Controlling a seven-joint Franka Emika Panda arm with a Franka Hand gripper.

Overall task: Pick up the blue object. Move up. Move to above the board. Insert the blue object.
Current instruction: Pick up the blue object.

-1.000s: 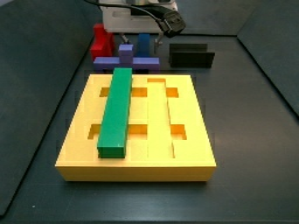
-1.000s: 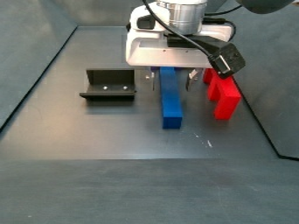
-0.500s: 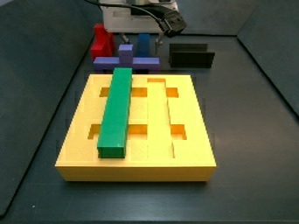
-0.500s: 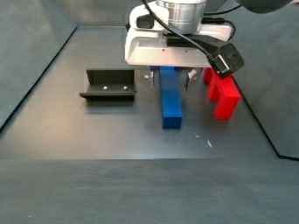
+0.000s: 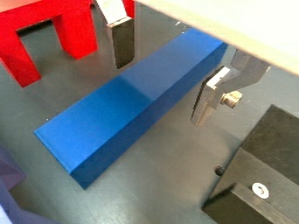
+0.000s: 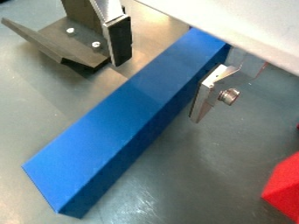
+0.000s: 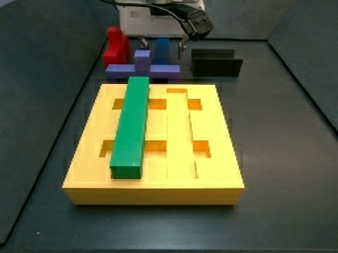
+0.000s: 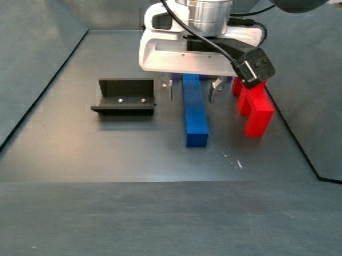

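Gripper (image 6: 160,68) has shifted slightly sideways since a second ago, fingers (image 5: 121,39) apart, straddling my blue object (image 8: 197,108) flat on the floor.

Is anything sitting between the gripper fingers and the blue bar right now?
Nothing visible. In both wrist views the gripper straddles the blue object near its middle, one finger on each side, with only small bare gaps between. The fixture and red block stand clear.
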